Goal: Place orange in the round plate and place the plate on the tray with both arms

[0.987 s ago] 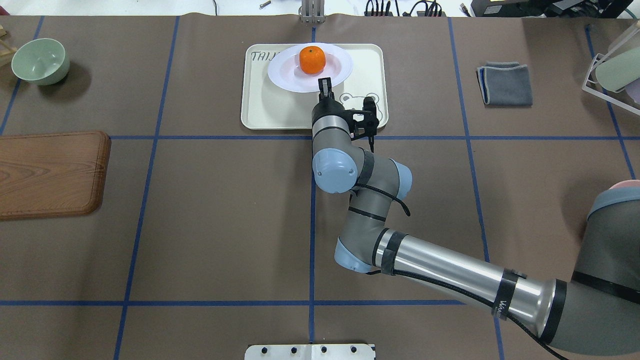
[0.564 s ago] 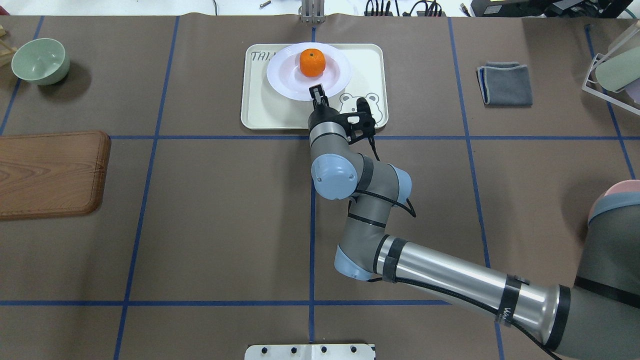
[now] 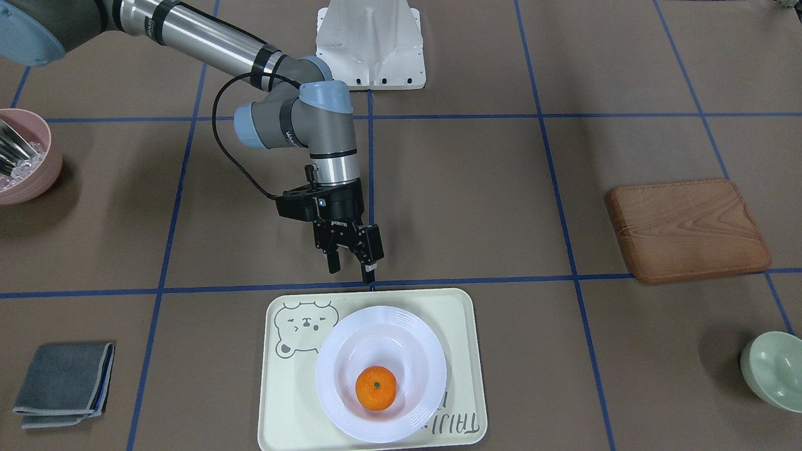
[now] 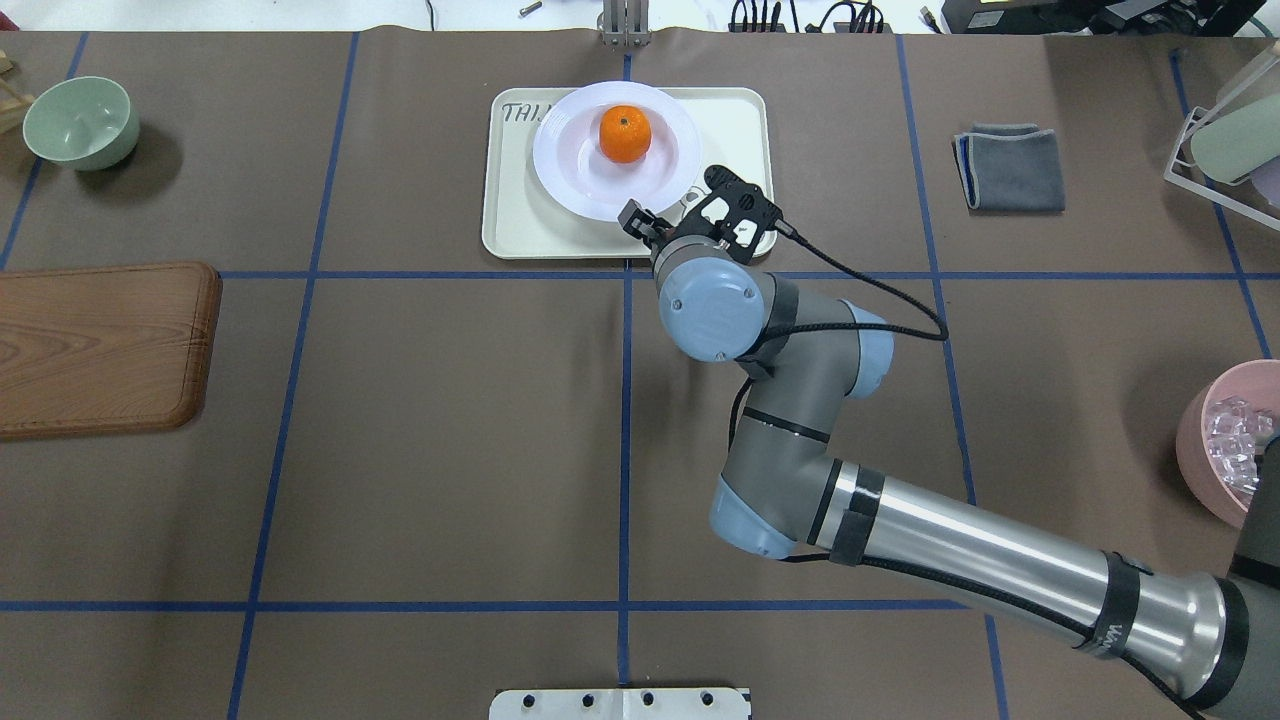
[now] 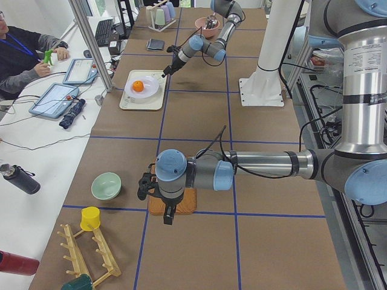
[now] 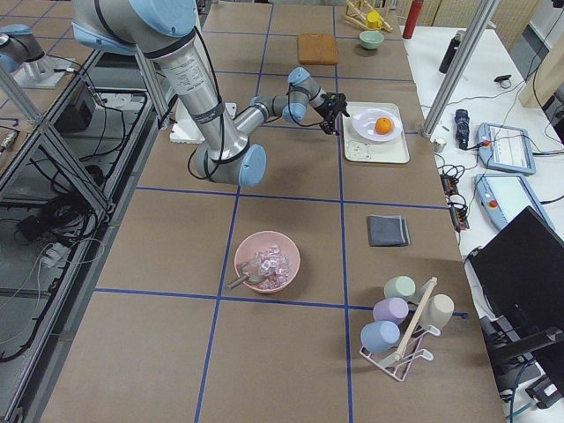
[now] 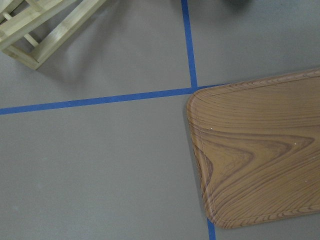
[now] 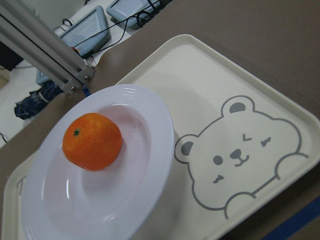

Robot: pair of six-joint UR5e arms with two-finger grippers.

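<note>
The orange (image 3: pixel 376 388) (image 4: pixel 624 134) (image 8: pixel 92 141) sits in the white round plate (image 3: pixel 401 322) (image 4: pixel 560 170) (image 8: pixel 155 130). The plate rests on the cream bear tray (image 3: pixel 294 401) (image 4: pixel 735 120) (image 8: pixel 210 85). My right gripper (image 3: pixel 351 269) hangs open and empty just above the tray's edge nearest the robot, clear of the plate. My left gripper (image 5: pixel 169 216) hovers to the left of the wooden board at the table's left end. It shows only in the exterior left view, so I cannot tell whether it is open or shut.
A brown wooden board (image 4: pixel 100 345) (image 7: pixel 255 155) and a pale green bowl (image 4: pixel 80 120) lie on the left side. A folded grey cloth (image 4: pixel 1010 165), a pink bowl of ice (image 4: pixel 1230 440) and a cup rack (image 4: pixel 1230 130) stand on the right. A person (image 5: pixel 18 54) sits at a side table.
My right gripper has drawn back from the plate's near rim to the tray's near edge, and its wrist has turned. The plate has settled flat on the tray.
</note>
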